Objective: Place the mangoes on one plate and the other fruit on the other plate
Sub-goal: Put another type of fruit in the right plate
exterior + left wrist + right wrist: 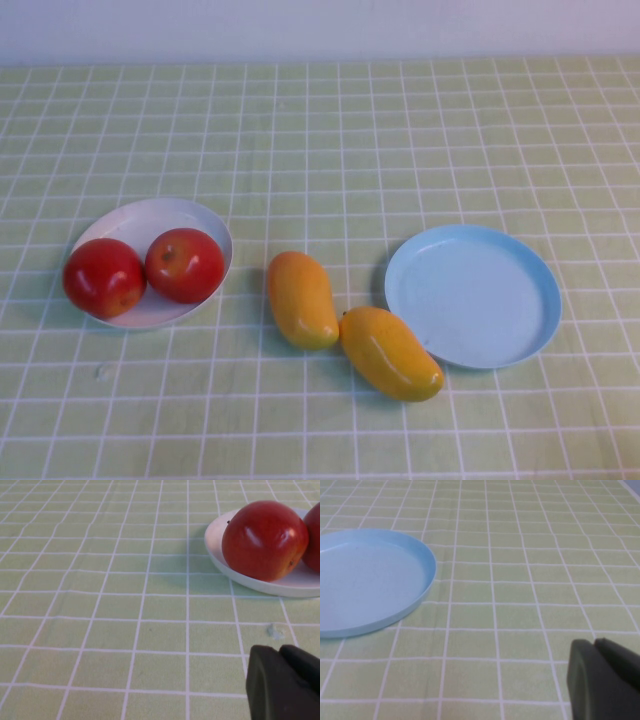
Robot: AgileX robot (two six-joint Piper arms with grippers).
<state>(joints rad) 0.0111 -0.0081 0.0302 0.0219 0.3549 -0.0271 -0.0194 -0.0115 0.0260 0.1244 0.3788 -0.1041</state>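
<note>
Two red apples [104, 277] [185, 264] sit side by side on the white plate [150, 218] at the left. Two yellow-orange mangoes [301, 299] [391, 353] lie on the cloth in the middle, touching end to end. To their right lies the light blue plate [472, 295], nothing on it. Neither arm shows in the high view. My left gripper [279, 652] is shut, low over the cloth near the white plate [260, 586] and one apple [263, 539]. My right gripper [595, 645] is shut, beside the blue plate [370, 580].
A green checked cloth [320, 130] covers the whole table, and a pale wall runs along its far edge. A small stain [272, 630] marks the cloth near the left gripper.
</note>
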